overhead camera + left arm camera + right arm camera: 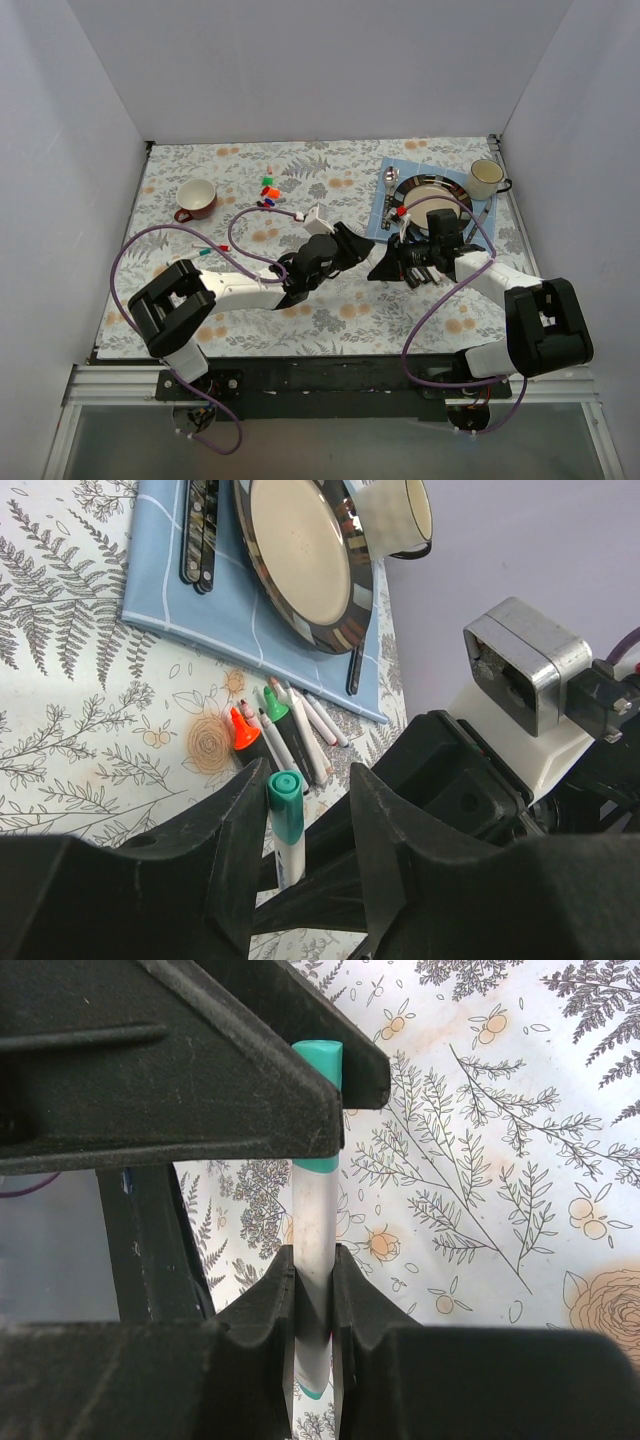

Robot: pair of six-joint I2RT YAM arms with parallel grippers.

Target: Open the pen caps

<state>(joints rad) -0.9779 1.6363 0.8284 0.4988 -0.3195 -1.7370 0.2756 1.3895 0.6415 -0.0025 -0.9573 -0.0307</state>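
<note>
right wrist view has the right fingers (pixel 270 1305) clamped on the white barrel of a pen (pixel 312 1215), held above the surface (pixel 480 1160), with its teal cap (pixel 322 1060) poking up between the left fingers (pixel 200 1080). from the left wrist view the cap sits against one finger with a gap showing at the other, so i cannot tell whether that pinch is tight or only bracketing. the step in hand looks like pulling this cap off. to do it well, the left fingers should seat squarely on the cap alone, above the seam where teal meets white, never on the barrel, or both arms will tug the same piece. the pull should run straight along the pen's axis, arms parting in line; sideways drag would likely bend the slim barrel or let it slide through the right grip. a small twist may help break the fit. the other pens (pixel 290 725) lie near the blue mat (pixel 200 615), well apart from this one.
</note>
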